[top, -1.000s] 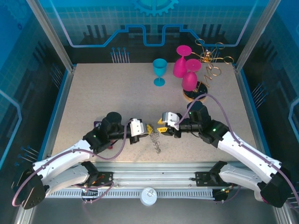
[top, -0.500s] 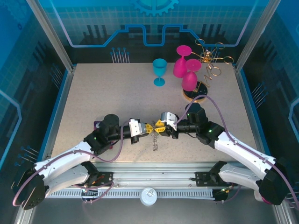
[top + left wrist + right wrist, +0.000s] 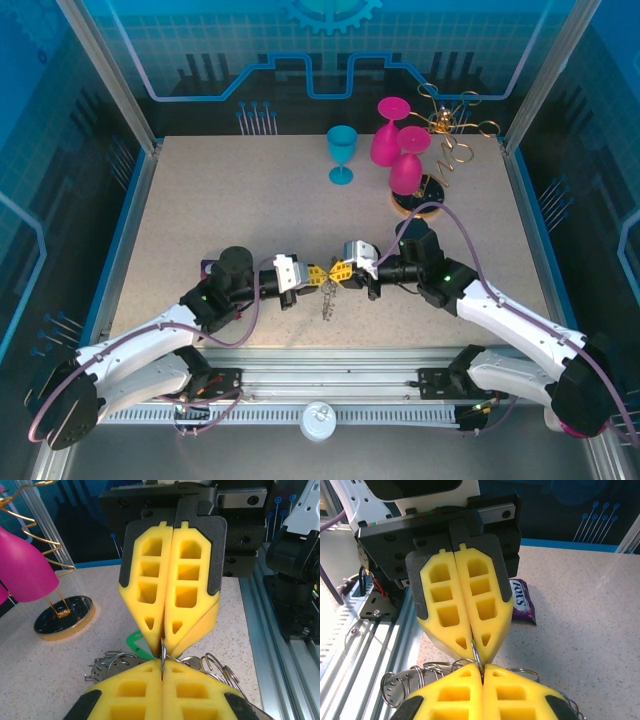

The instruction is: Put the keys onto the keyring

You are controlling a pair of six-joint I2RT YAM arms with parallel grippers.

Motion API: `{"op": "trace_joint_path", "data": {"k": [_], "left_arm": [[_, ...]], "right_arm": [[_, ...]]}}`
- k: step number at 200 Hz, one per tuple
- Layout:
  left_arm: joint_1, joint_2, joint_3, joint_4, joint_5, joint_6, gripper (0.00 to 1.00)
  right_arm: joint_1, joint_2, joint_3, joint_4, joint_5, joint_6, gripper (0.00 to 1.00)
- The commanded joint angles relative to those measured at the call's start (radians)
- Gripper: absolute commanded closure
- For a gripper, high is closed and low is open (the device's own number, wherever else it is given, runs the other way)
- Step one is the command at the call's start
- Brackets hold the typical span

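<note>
My left gripper [image 3: 317, 272] and right gripper [image 3: 339, 270] meet tip to tip above the table's near middle. Both are shut on one thin silvery wire loop [image 3: 163, 652] of the keyring [image 3: 327, 298], which dangles below them. In the left wrist view my own left gripper [image 3: 162, 669] is at the bottom and the right arm's yellow fingers [image 3: 190, 595] come down from above. The keyring's grey plate [image 3: 102, 671] and more loops spread beside it. A key's green head [image 3: 131, 641] shows behind the fingers. In the right wrist view my right gripper [image 3: 482, 674] pinches the same loop [image 3: 476, 656].
A teal goblet [image 3: 342, 152], two pink glasses [image 3: 400, 150] and a gold wire stand [image 3: 445, 150] with a dark round base [image 3: 64, 617] stand at the back right. A purple candy packet [image 3: 521, 600] lies by the left arm. The metal rail [image 3: 330, 385] runs along the near edge.
The right gripper moved left to meet the left one and shut on the wire loop. The keyring, hanging from the left gripper before, now hangs between the two grippers.
</note>
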Motion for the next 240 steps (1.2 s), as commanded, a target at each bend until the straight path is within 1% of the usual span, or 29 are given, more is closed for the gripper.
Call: {"op": "trace_joint_path", "data": {"k": [1, 3, 11, 27, 51, 67, 83, 118, 139, 152, 161, 172, 188, 192, 198, 211, 240], "left_arm": [[-0.005, -0.005, 0.013, 0.084, 0.028, -0.018, 1.00], [-0.006, -0.005, 0.014, 0.079, 0.024, -0.018, 1.00], [-0.006, -0.007, 0.024, 0.046, 0.007, -0.010, 0.94], [-0.006, -0.007, 0.052, -0.035, -0.021, 0.013, 0.93], [-0.007, 0.008, 0.105, -0.154, -0.046, 0.049, 0.89], [-0.008, 0.019, 0.135, -0.210, -0.061, 0.070, 0.83], [-0.007, 0.026, 0.157, -0.257, -0.067, 0.088, 0.82], [-0.012, 0.044, 0.204, -0.353, -0.076, 0.130, 0.85], [-0.014, 0.055, 0.226, -0.394, -0.077, 0.149, 0.90], [-0.017, 0.064, 0.238, -0.417, -0.076, 0.160, 1.00], [-0.020, 0.068, 0.243, -0.424, -0.073, 0.165, 1.00], [-0.021, 0.065, 0.236, -0.411, -0.068, 0.168, 1.00], [-0.021, 0.044, 0.205, -0.364, -0.064, 0.171, 1.00], [-0.022, 0.037, 0.192, -0.343, -0.062, 0.171, 1.00], [-0.021, 0.026, 0.173, -0.314, -0.059, 0.172, 1.00], [-0.022, 0.004, 0.137, -0.255, -0.055, 0.170, 1.00], [-0.021, -0.011, 0.108, -0.198, -0.037, 0.168, 1.00]], "right_arm": [[0.001, 0.011, 0.045, -0.045, -0.036, -0.045, 1.00], [0.001, 0.011, 0.049, -0.055, -0.032, -0.050, 1.00], [0.002, 0.008, 0.065, -0.092, -0.022, -0.069, 1.00], [0.008, 0.009, 0.102, -0.183, -0.001, -0.115, 1.00], [0.026, 0.029, 0.153, -0.316, 0.039, -0.181, 1.00], [0.044, 0.047, 0.212, -0.388, 0.075, -0.221, 1.00], [0.061, 0.063, 0.243, -0.439, 0.106, -0.252, 1.00], [0.089, 0.089, 0.296, -0.504, 0.153, -0.294, 1.00], [0.098, 0.095, 0.317, -0.522, 0.157, -0.306, 1.00], [0.104, 0.100, 0.329, -0.534, 0.158, -0.309, 1.00], [0.103, 0.094, 0.327, -0.525, 0.157, -0.302, 1.00], [0.095, 0.071, 0.305, -0.467, 0.162, -0.269, 1.00], [0.066, 0.012, 0.238, -0.354, 0.174, -0.190, 0.75], [0.056, -0.004, 0.220, -0.329, 0.173, -0.171, 0.71], [0.041, -0.026, 0.192, -0.297, 0.171, -0.144, 0.68], [0.016, -0.069, 0.130, -0.250, 0.165, -0.102, 0.65], [0.003, -0.134, 0.016, -0.181, 0.154, -0.049, 0.65]]}}
